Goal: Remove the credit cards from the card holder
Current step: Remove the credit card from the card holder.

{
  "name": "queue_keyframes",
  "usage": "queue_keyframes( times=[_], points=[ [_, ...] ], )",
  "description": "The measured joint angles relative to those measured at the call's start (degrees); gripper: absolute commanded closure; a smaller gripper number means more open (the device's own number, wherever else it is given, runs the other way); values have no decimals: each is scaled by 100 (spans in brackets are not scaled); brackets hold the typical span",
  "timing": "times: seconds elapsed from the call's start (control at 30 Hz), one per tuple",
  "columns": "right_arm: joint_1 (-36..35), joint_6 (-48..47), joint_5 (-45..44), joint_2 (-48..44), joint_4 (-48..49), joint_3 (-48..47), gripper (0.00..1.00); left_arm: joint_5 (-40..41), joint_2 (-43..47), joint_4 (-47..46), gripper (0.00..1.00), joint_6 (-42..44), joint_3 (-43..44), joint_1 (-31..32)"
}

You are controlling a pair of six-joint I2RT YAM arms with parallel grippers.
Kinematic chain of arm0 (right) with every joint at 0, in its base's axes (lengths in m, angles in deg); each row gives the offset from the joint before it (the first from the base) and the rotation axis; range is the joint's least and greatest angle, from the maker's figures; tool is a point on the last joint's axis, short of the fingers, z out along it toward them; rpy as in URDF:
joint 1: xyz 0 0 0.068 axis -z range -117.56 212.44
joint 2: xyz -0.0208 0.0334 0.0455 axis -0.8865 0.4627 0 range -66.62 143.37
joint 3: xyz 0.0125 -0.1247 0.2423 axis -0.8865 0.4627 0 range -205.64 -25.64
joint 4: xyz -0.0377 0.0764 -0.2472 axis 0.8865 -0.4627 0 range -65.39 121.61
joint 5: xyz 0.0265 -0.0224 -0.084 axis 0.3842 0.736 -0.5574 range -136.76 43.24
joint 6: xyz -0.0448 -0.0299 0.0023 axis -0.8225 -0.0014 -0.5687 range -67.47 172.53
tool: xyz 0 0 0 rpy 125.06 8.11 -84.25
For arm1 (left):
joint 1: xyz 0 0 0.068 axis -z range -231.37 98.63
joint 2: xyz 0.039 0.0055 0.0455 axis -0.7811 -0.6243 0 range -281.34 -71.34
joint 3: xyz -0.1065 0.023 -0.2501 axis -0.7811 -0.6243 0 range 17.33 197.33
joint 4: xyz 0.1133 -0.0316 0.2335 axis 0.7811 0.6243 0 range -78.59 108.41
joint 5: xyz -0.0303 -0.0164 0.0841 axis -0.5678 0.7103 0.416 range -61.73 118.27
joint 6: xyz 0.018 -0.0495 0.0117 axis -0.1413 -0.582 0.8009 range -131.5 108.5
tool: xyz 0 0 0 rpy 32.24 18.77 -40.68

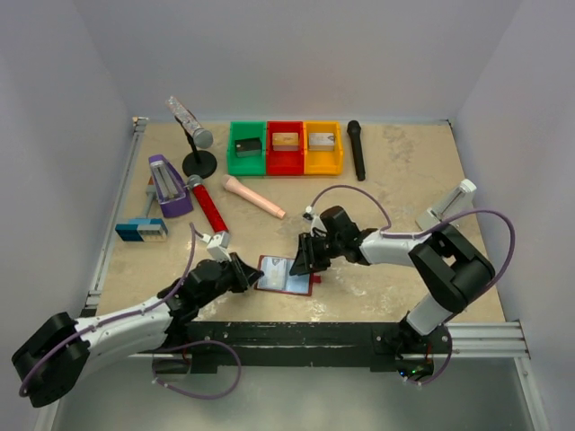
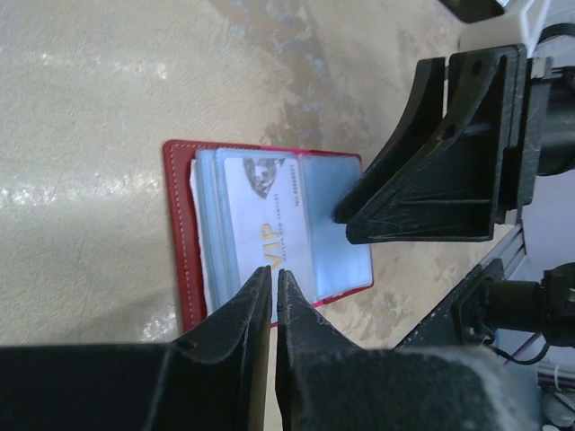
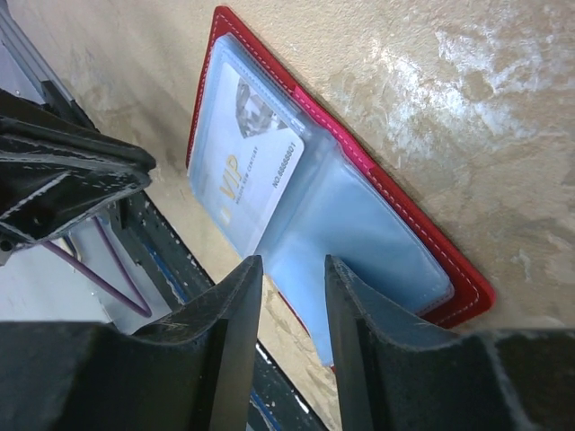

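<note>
The dark red card holder lies open and flat on the table between my two grippers. It also shows in the left wrist view and the right wrist view. A pale card marked VIP sits in a blue-grey clear pocket on its left leaf. My left gripper is shut, with its tips at the card's near edge and nothing seen held. My right gripper is open, its fingers low over the empty clear pocket of the right leaf.
At the back stand green, red and yellow bins holding blocks. A black microphone lies to their right. At the left are a red microphone, a pink handle, a mic stand, a purple tool and a blue block. A black rail runs along the near edge.
</note>
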Motion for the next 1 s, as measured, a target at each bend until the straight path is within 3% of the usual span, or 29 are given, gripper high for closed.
queue_keyframes(
  times=[0.23,0.6,1.0],
  points=[
    [11,7,-31,-660,-260,-9,53,188,938,442,85,107,-2,-42],
    [-109,382,28,-514,-33,-31,51,-164,-608,214,88,352,140,-225],
    [-144,520,59,-138,173,-136,51,-188,-79,175,89,376,197,-225]
  ],
)
